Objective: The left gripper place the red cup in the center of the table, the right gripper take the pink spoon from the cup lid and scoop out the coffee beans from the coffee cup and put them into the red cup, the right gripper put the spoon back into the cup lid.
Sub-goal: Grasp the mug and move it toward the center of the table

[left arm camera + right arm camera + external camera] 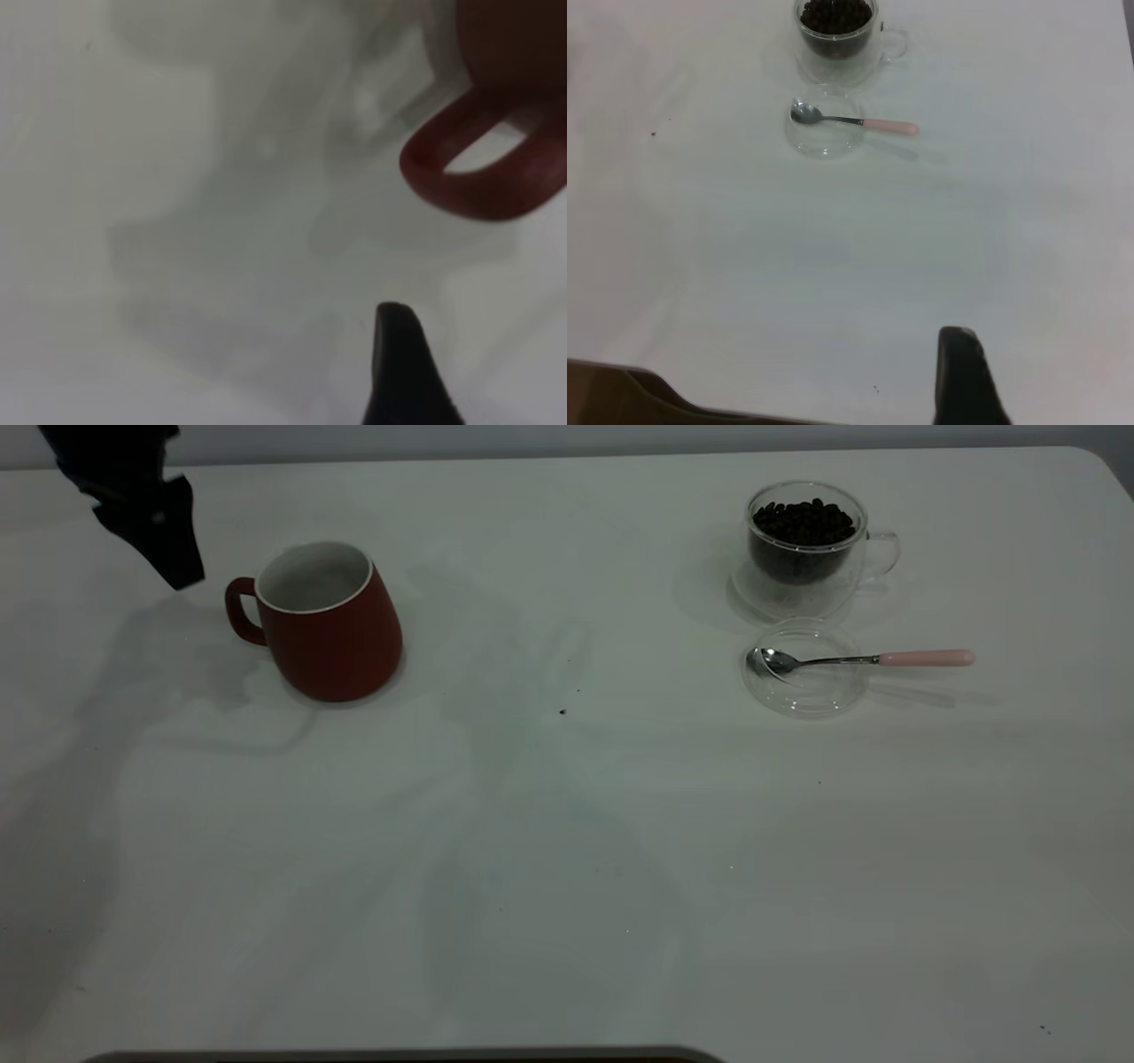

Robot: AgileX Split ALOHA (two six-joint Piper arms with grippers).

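Note:
The red cup (330, 624) stands upright at the left of the table, its handle (239, 611) turned to the left. My left gripper (174, 558) hangs just left of that handle and above the table. In the left wrist view the handle (483, 173) is close ahead of one dark fingertip (397, 323). The glass coffee cup (804, 545) full of coffee beans stands at the far right. In front of it lies the clear cup lid (804, 671) with the pink-handled spoon (926, 658), bowl in the lid. The right wrist view shows the cup (835, 31), the spoon (888, 127) and one fingertip (959, 350), far from them.
A few dark specks (563, 711) lie on the white table (567, 850) near the middle. The table's near edge (673, 400) shows in the right wrist view. The right arm is outside the exterior view.

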